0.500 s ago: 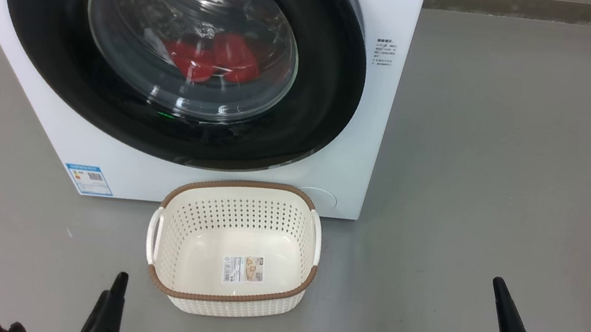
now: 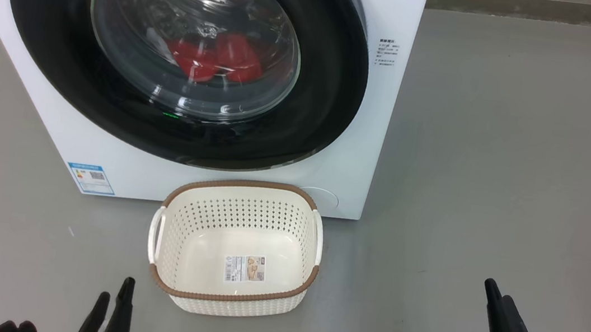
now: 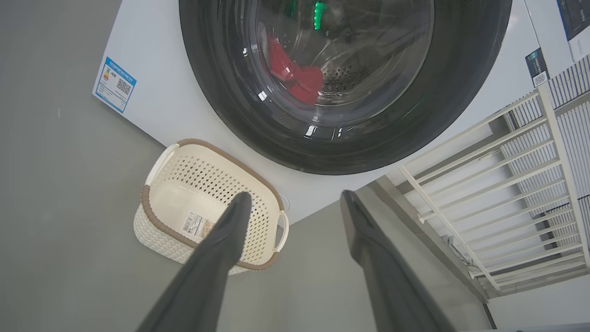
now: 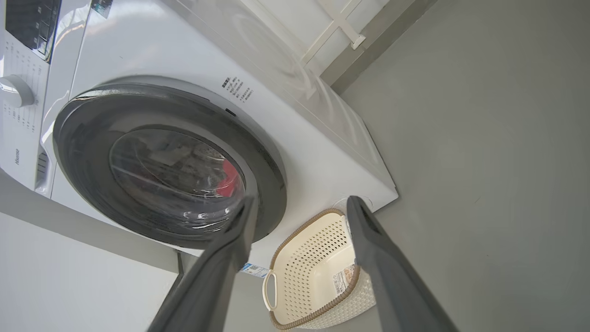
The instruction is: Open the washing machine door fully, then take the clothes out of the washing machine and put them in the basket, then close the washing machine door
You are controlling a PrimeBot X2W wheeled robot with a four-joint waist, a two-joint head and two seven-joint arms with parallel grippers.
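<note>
Red clothes [image 2: 212,63] inside washing machine [image 2: 399,9], behind shut washing machine door [image 2: 334,80]; basket [image 2: 242,185] on floor [image 2: 499,157], just beside machine's front lower edge; left gripper [image 2: 116,288] fingers apart; right gripper [image 4: 299,198] fingers apart; both above floor, short of basket

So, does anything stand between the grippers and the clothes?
Yes: the door is shut, and the clothes lie behind its glass. From the door down to the basket, nothing visible stands in the way.
</note>
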